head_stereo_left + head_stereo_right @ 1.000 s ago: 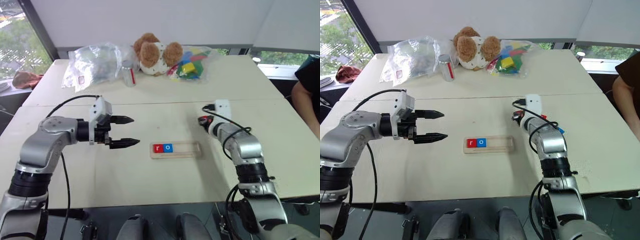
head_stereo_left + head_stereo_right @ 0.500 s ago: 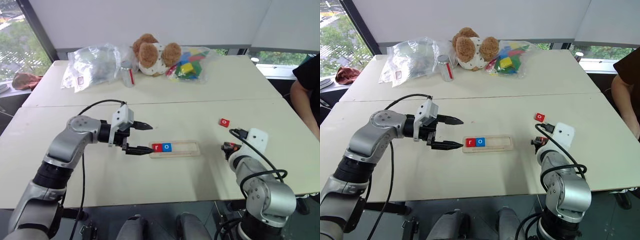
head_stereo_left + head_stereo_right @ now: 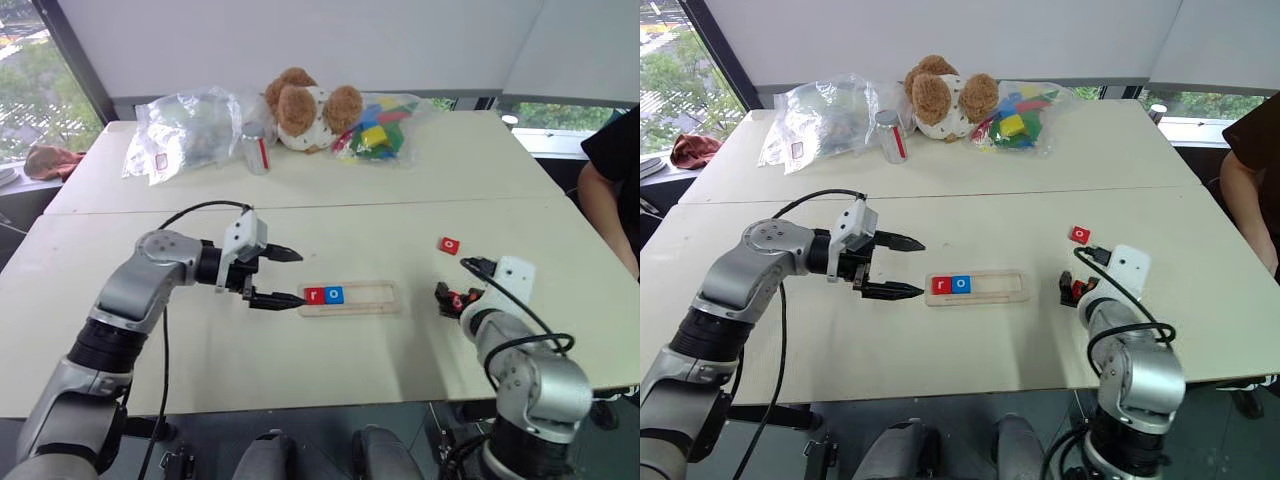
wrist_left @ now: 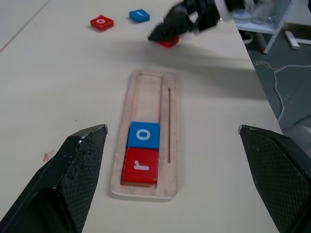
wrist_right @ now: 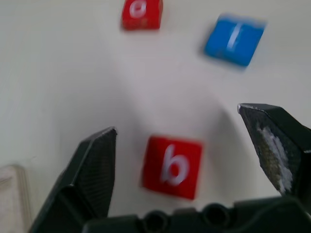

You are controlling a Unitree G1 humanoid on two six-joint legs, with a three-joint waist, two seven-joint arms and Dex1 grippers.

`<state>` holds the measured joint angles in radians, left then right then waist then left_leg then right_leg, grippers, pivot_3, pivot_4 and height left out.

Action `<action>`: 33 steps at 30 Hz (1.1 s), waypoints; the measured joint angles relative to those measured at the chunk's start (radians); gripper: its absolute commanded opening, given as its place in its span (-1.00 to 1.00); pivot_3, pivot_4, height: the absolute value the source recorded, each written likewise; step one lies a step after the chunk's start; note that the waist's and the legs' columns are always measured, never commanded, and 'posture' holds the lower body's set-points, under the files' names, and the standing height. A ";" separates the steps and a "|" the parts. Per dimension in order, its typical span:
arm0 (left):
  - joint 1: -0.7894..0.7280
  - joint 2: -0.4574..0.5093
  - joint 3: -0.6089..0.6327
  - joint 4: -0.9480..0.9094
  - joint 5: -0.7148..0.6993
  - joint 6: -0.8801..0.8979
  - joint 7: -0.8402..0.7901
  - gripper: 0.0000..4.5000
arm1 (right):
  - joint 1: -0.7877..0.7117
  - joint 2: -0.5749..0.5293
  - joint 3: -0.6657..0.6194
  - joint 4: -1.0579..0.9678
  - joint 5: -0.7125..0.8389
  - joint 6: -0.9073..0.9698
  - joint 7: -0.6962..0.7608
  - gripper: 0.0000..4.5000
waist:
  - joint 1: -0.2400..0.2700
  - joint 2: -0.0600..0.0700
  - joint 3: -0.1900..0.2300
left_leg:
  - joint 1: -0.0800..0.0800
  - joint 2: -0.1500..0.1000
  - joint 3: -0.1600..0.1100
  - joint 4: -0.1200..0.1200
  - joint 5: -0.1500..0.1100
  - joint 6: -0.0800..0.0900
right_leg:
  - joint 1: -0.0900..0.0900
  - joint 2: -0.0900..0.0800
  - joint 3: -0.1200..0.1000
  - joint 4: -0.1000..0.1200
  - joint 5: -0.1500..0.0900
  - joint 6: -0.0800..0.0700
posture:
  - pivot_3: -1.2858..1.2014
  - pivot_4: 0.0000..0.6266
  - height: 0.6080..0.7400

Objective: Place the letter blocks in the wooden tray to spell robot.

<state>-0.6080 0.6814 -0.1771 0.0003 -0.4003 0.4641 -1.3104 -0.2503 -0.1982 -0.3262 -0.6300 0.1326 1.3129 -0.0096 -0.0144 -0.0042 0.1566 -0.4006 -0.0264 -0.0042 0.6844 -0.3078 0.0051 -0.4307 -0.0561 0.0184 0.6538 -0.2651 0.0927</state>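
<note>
The wooden tray [image 3: 372,298] lies mid-table with a red "r" block [image 3: 315,295] and a blue "o" block [image 3: 335,295] at its left end. My left gripper [image 3: 290,277] is open and level, just off that end, pointing along the tray. To the right of the tray, my right gripper [image 5: 177,120] is open. A red "b" block [image 5: 172,166] lies on the table between its fingers. Beyond it lie a red "o" block [image 3: 449,245] and a blue block [image 5: 234,40] with a blurred letter.
At the back of the table are a teddy bear [image 3: 305,105], a clear bag of coloured toy blocks [image 3: 380,128], a can [image 3: 260,150] and a crumpled plastic bag [image 3: 185,130]. A person [image 3: 618,165] sits at the right edge.
My right gripper drew back toward me and to the right with a red block, then opened, leaving the "b" block on the table. My left gripper edged right to the tray's left end.
</note>
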 measured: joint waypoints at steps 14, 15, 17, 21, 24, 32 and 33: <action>0.049 0.128 -0.002 -0.162 -0.003 0.046 -0.081 1.00 | 0.085 -0.761 0.190 0.488 0.159 -0.784 1.038 0.98 | 0.001 -0.001 0.001 | 0.006 0.005 0.001 -0.001 -0.002 0.004 | 0.008 0.005 0.003 -0.005 0.000 0.000 | 0.03 -0.52 1.00; 0.057 0.131 0.002 -0.179 -0.008 0.059 -0.072 1.00 | 0.085 -0.763 0.206 0.535 0.144 -0.831 1.061 0.98 | 0.001 -0.001 0.001 | 0.006 0.004 0.001 0.000 -0.002 0.004 | 0.008 0.004 0.003 -0.005 0.000 0.000 | 0.03 -0.52 1.00; 0.074 0.145 0.019 -0.208 -0.024 0.081 -0.050 1.00 | 0.085 -0.763 0.235 0.607 0.121 -0.898 1.089 0.98 | 0.001 -0.001 0.001 | 0.007 0.004 0.001 0.000 -0.002 0.004 | 0.008 0.003 0.004 -0.005 0.000 0.000 | 0.03 -0.52 1.00; 0.115 0.172 0.049 -0.235 -0.026 0.102 -0.018 1.00 | 0.071 -0.755 0.270 0.692 0.097 -0.969 1.112 0.98 | 0.002 -0.001 0.001 | 0.007 0.004 0.001 -0.001 -0.002 0.003 | 0.008 0.002 0.003 -0.005 0.000 0.000 | 0.03 -0.52 1.00; 0.139 0.173 0.051 -0.243 -0.027 0.116 -0.001 1.00 | 0.041 -0.730 0.288 0.749 0.076 -1.003 1.108 0.98 | 0.002 -0.001 0.001 | 0.007 0.004 0.002 0.000 -0.002 0.003 | 0.008 0.001 0.003 -0.004 0.000 0.000 | 0.03 -0.52 1.00; 0.150 0.182 0.054 -0.246 -0.028 0.121 0.011 1.00 | 0.012 -0.705 0.298 0.810 0.069 -1.053 1.107 -0.27 | 0.004 -0.001 0.001 | 0.008 0.004 0.002 0.000 -0.002 0.003 | 0.008 0.000 0.003 -0.004 0.000 0.000 | 0.03 -0.52 1.00; 0.152 0.182 0.054 -0.246 -0.028 0.121 0.011 1.00 | 0.012 -0.704 0.297 0.809 0.069 -1.057 1.107 -0.46 | 0.004 -0.001 0.001 | 0.008 0.004 0.002 0.000 -0.002 0.003 | 0.008 0.000 0.003 -0.004 0.000 0.000 | 0.03 -0.52 1.00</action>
<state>-0.4561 0.8637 -0.1233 -0.2453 -0.4281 0.5850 -1.2991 -0.2384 -0.9026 -0.0288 0.1793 0.2018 0.2560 1.0972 -0.0108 -0.0053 0.1578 -0.3931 -0.0227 -0.0022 0.6840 -0.3098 0.0080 -0.4225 -0.0562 0.0215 0.6494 -0.2653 0.0927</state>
